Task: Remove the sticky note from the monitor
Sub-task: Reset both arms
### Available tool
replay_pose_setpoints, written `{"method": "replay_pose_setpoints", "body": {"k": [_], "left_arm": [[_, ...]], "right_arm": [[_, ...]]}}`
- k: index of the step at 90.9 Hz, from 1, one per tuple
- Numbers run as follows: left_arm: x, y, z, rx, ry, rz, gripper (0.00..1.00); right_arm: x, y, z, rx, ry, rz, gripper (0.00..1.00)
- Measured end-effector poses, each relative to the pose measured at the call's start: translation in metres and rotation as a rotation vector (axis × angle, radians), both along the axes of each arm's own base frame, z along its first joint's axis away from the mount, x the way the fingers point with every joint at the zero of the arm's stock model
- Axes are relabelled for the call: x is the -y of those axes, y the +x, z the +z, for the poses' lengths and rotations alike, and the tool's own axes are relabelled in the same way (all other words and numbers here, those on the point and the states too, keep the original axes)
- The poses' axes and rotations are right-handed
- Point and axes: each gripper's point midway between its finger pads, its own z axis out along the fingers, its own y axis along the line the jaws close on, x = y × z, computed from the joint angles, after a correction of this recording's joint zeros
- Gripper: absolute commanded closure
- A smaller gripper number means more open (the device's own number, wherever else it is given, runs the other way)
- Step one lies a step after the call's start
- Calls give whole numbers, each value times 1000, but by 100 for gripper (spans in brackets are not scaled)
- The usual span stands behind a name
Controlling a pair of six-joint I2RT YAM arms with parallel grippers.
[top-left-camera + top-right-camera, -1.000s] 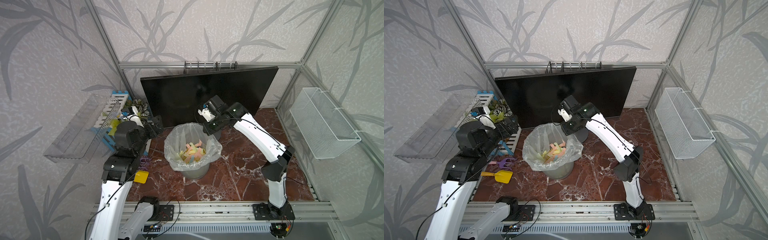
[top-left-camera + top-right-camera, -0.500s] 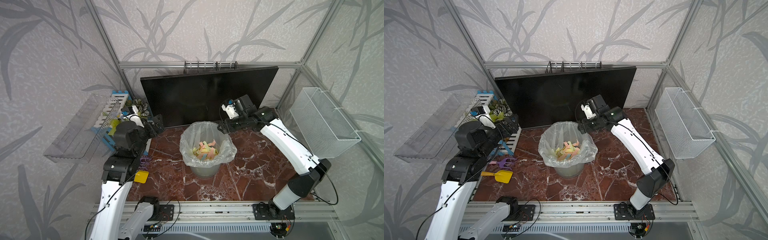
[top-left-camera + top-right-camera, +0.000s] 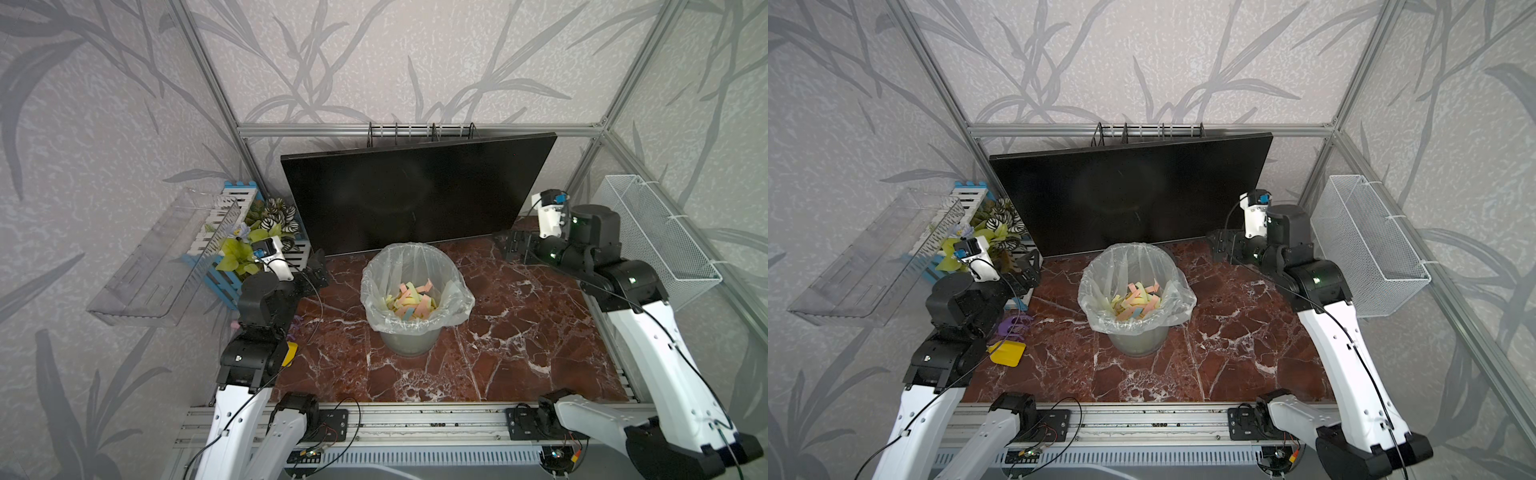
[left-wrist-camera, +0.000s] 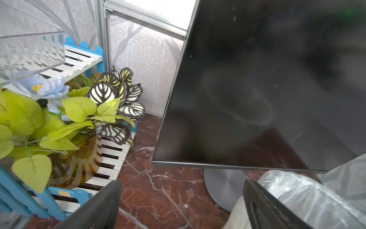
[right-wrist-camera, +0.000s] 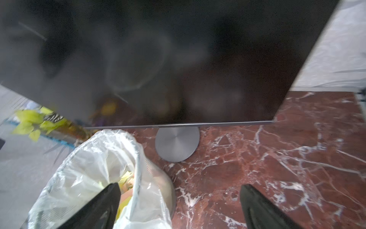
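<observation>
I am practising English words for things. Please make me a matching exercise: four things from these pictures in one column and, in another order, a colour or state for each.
Things
1. monitor
2. bin
3. wire basket
4. plant

Descriptions
A. white mesh
B. yellow-green and striped leaves
C. black, blank screen
D. holds coloured paper notes

Pairs: 1-C, 2-D, 3-A, 4-B
</observation>
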Motion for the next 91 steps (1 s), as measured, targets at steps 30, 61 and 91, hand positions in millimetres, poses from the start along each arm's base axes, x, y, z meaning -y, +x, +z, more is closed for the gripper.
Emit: {"method": "replay_pose_setpoints", "body": {"k": [30, 61, 91], "left_arm": [[-18, 13, -128, -35, 172, 81, 0], [-39, 44, -196, -62, 265, 205, 0], [-45, 72, -215, -9, 283, 179, 0]], "right_arm": [[93, -7, -139, -26, -151, -373, 1], [144, 8, -258, -83, -246, -558, 1], [151, 41, -302, -27, -289, -548, 1]]}}
